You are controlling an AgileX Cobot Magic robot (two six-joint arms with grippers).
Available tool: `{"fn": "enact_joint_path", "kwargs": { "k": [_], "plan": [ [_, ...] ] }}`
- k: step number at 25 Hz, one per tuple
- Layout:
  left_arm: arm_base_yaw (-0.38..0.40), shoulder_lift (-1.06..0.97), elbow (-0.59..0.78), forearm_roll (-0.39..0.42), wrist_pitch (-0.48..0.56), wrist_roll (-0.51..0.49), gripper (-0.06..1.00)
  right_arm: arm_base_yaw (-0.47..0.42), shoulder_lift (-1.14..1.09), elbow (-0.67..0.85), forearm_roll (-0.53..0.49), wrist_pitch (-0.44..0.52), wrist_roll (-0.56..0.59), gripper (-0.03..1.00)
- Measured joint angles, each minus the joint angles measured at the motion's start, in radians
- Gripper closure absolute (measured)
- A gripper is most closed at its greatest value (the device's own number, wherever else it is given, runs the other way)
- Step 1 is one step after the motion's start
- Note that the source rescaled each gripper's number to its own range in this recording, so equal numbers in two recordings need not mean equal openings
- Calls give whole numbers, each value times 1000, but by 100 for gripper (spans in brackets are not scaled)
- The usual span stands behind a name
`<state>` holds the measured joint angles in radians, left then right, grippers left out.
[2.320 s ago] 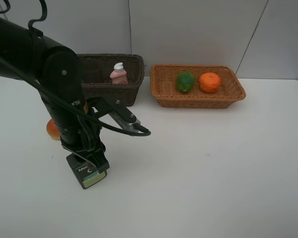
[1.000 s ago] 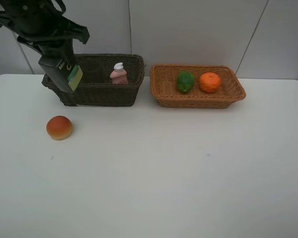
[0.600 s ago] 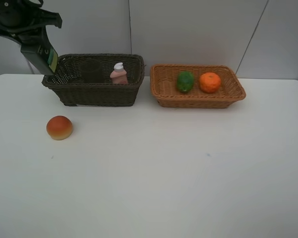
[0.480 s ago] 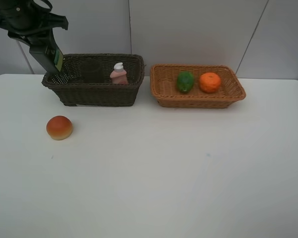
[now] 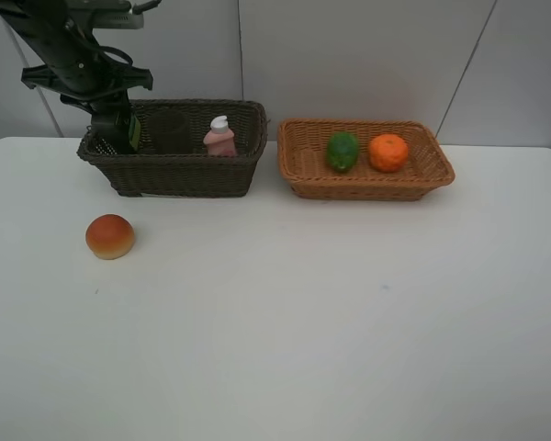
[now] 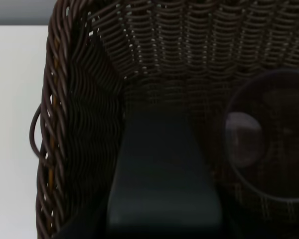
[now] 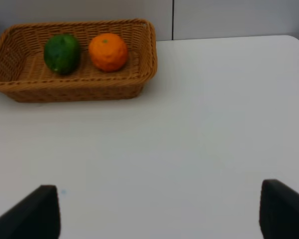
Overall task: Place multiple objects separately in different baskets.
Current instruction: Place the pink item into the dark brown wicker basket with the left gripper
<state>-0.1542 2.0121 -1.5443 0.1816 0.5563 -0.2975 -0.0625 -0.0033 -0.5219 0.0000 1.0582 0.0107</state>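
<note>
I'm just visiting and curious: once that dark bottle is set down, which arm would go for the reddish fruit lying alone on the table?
Probably the left. The red-orange fruit lies on the table's left side, just in front of the dark basket where the left arm is lowering the dark green bottle. The right arm's camera faces the tan basket, far across.

I see a white table bearing a dark basket, a tan basket beside it, and a peach apart.
</note>
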Motion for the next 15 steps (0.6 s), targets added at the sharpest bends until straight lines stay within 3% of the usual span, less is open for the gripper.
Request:
{"fn": "enact_joint_path", "kwargs": {
  "k": [6, 12, 15],
  "plan": [
    [1, 34, 0, -4, -72, 0, 47, 0, 0, 0, 0, 0, 0, 25],
    [1, 62, 0, -22, -75, 0, 47, 0, 0, 0, 0, 0, 0, 25],
    [1, 55, 0, -43, -76, 0, 33, 0, 0, 0, 0, 0, 0, 25]
  ]
}}
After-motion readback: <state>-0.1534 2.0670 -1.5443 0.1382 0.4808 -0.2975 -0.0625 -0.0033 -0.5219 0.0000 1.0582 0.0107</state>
